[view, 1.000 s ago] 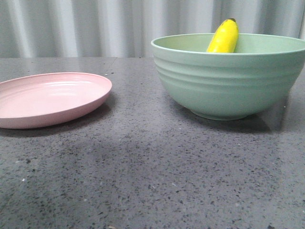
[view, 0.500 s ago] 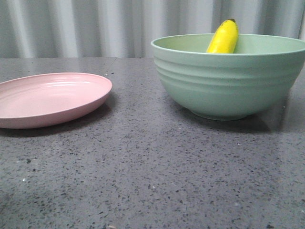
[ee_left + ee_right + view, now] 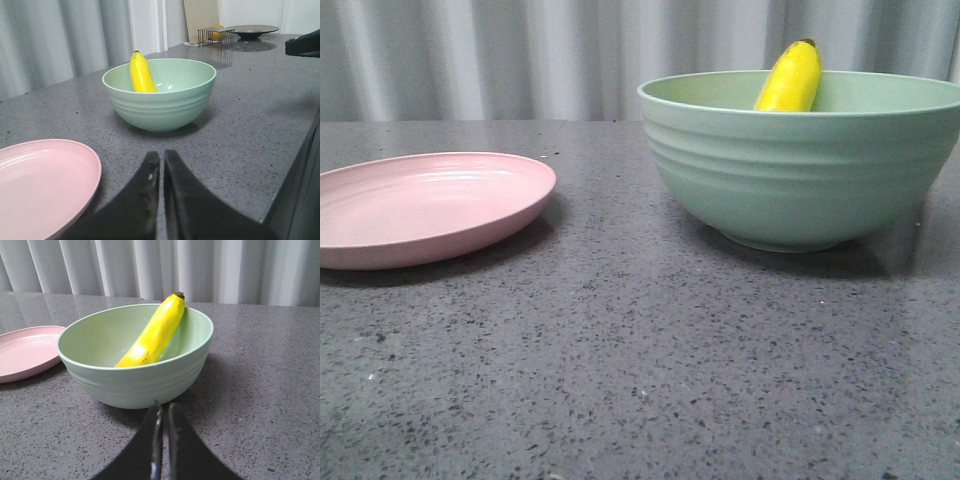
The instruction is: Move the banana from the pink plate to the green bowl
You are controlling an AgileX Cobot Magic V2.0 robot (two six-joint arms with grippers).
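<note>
The yellow banana leans inside the pale green bowl at the right, its dark tip above the rim. It also shows in the left wrist view and the right wrist view. The pink plate lies empty at the left. My left gripper is shut and empty, held back between the plate and the bowl. My right gripper is shut and empty, just short of the bowl's near wall. Neither gripper shows in the front view.
The table is dark speckled grey stone, with its edge near my left gripper. A wire rack and a dark dish stand far behind the bowl. A pleated grey curtain backs the table.
A faint shadow on the near tabletop has faded away. The banana, bowl and plate have not moved.
</note>
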